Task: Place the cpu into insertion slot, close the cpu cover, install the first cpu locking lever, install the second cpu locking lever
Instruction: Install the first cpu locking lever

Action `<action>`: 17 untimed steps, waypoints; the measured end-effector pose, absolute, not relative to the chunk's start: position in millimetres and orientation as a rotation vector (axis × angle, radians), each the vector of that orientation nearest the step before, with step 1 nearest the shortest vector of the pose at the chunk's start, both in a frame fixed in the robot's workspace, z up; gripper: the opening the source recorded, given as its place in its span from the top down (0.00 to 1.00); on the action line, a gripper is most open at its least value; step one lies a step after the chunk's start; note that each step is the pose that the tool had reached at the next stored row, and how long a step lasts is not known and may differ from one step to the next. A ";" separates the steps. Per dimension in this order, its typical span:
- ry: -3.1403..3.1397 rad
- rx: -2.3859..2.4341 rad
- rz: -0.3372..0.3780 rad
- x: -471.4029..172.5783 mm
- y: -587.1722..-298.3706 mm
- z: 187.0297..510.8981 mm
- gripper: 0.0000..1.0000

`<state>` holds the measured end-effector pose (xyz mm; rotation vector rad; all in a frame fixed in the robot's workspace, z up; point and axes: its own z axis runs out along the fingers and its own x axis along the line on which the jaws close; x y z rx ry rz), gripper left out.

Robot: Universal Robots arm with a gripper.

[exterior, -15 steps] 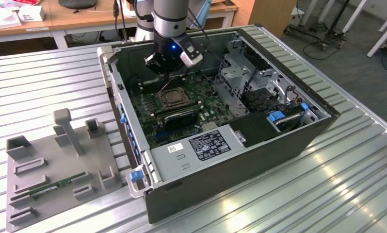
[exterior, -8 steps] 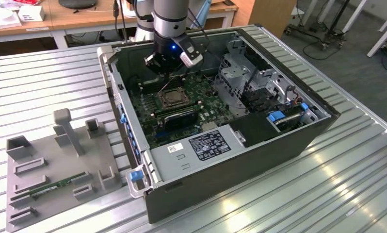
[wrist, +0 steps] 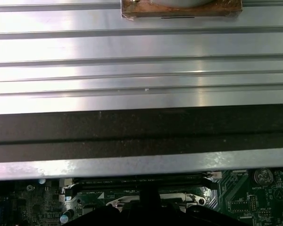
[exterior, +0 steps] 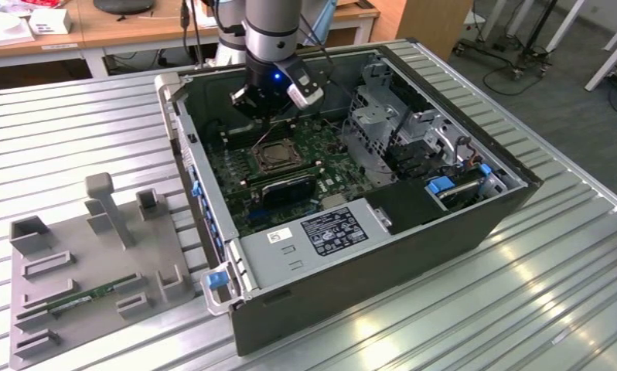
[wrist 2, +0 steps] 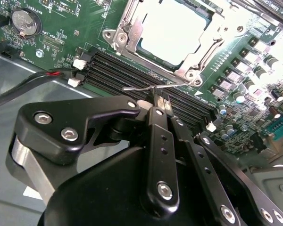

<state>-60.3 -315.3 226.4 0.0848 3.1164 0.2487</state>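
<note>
The power supply label [exterior: 329, 229] and motherboard silkscreen [wrist 2: 52, 34] carry print too small to read.

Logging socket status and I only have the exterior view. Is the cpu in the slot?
Observer: Yes. In the second wrist view the cpu lies flat in the slot.
Operator: Cover?
Observer: The cover is down and frames the cpu's edges.
Operator: Where's the lever?
Observer: The fingers are shut on nothing, near a thin lever, above the memory slots.
</note>
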 end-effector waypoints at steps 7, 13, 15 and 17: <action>3.116 0.085 0.253 -59.5 -315.2 226.0 0.89; 3.116 0.085 0.253 -59.5 -315.3 226.0 0.89; 3.116 0.085 0.254 -59.2 -315.3 225.7 0.89; 3.116 0.085 0.254 -58.7 -315.3 225.0 0.89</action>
